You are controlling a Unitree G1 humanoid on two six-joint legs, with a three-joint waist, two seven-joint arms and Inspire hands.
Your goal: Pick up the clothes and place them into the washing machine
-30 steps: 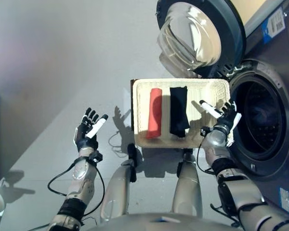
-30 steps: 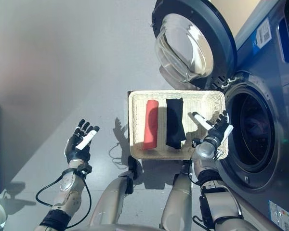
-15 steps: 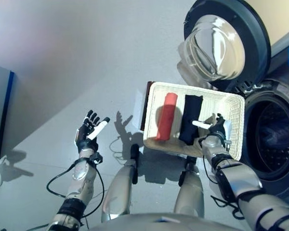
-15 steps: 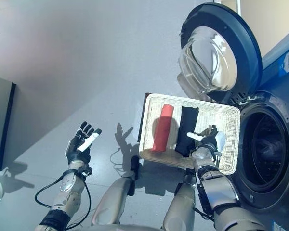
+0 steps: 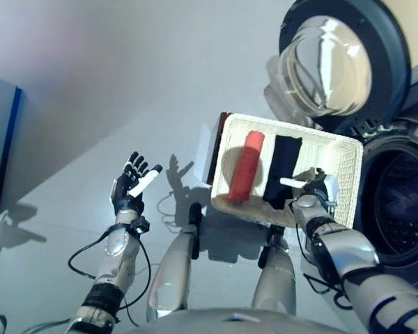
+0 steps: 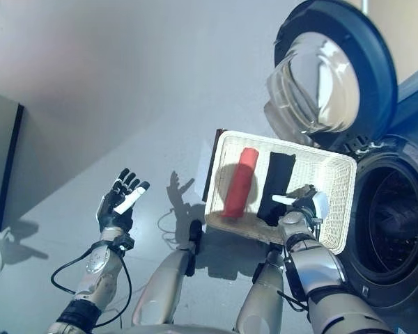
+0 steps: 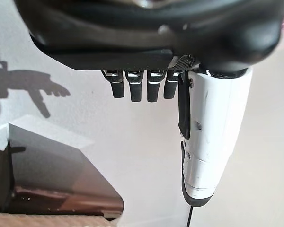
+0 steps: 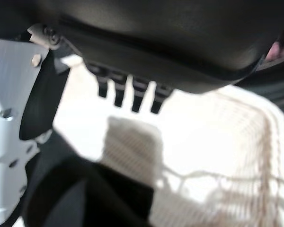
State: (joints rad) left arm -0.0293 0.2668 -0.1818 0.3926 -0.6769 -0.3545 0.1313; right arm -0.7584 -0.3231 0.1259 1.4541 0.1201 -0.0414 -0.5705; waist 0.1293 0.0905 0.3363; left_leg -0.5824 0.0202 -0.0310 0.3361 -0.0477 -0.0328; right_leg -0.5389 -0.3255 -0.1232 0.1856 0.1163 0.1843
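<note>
A shallow wicker basket rests on a low dark brown box beside the washing machine. In it lie a rolled red cloth and a folded black cloth. My right hand is open over the basket's near right part, its white thumb beside the black cloth. My left hand is open and empty over the floor, well left of the basket. The machine's round door stands open above the dark drum.
A dark blue panel stands at the left edge. The grey floor spreads left of the basket. The box corner shows in the left wrist view.
The camera has shifted, so the whole scene sits further right. My right hand has moved from the basket's right rim in over the basket, next to the black cloth. My left hand stays open.
</note>
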